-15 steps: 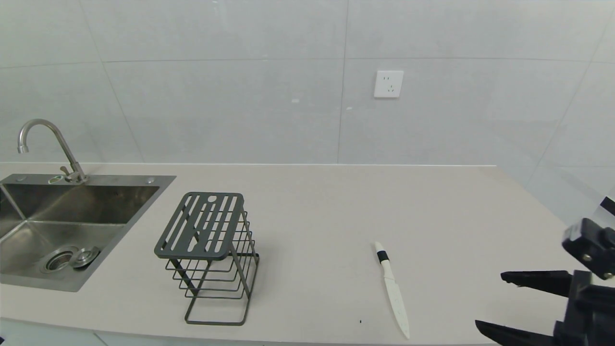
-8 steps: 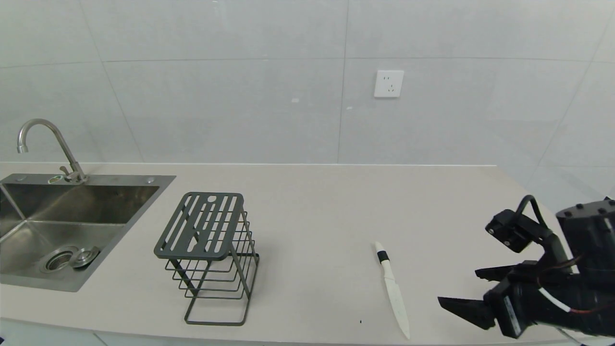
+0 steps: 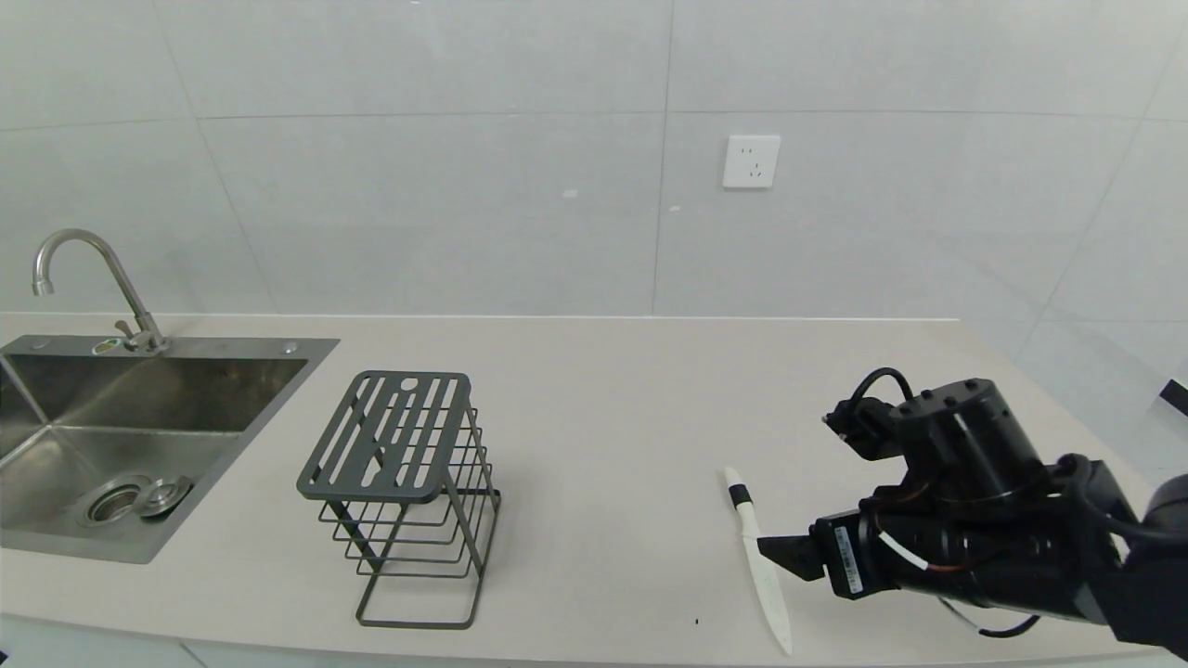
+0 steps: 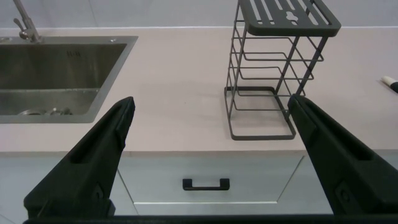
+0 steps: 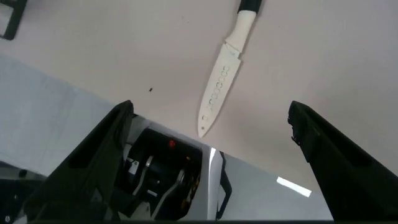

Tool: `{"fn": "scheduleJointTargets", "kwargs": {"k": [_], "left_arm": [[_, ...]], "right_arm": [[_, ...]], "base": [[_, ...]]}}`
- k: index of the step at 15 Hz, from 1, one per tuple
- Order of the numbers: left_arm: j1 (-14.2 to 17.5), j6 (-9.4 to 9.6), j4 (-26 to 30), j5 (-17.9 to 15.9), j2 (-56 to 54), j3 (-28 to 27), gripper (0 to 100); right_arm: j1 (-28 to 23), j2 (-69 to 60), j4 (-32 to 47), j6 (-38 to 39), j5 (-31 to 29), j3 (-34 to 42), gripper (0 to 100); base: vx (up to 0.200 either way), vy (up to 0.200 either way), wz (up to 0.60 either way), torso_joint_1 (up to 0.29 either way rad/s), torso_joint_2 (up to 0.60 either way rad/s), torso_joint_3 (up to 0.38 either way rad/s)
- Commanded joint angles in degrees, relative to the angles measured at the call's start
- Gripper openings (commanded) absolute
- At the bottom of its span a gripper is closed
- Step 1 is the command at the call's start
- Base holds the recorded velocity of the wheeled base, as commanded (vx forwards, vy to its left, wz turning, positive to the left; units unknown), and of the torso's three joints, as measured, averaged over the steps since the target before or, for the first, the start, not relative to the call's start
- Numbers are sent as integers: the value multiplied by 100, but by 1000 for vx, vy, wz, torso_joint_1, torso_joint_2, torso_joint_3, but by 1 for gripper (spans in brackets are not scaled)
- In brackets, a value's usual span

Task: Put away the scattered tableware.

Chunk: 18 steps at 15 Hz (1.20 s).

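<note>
A white knife (image 3: 756, 552) with a black band on its handle lies flat on the pale counter (image 3: 603, 417), right of centre, blade tip toward the front edge. My right gripper (image 3: 789, 561) hovers just right of the blade, open. In the right wrist view the knife (image 5: 225, 78) lies below and between the spread fingers of that gripper (image 5: 210, 109). A dark wire knife rack (image 3: 399, 482) with a slotted top stands left of centre. My left gripper (image 4: 211, 102) is open and holds nothing, in front of the counter and facing the rack (image 4: 280, 68).
A steel sink (image 3: 111, 436) with a curved faucet (image 3: 88, 278) takes up the counter's left end. A wall socket (image 3: 751, 161) sits on the tiled wall. The knife tip lies close to the counter's front edge. A drawer handle (image 4: 206, 184) shows below the counter.
My right arm has swung in from the right edge toward the left, and its open gripper has come up beside the knife blade. Knife and rack have not moved.
</note>
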Motion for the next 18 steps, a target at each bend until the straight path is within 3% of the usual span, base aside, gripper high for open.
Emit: {"fn": "scheduleJointTargets", "kwargs": {"k": [1,7,18], "left_arm": [[1,-3,0,-2,7,0,100],[1,-3,0,7,7,0,100],[1,-3,0,7,7,0,100]], "right_arm": [[79,515,11,80,-102,-200,100],[88,1614,-885,71,-937,-402,100],[194,2176,-1026,449,-955,-587,100]], "base": [[0,0,0,0,0,0],[0,0,0,0,0,0],[0,0,0,0,0,0]]}}
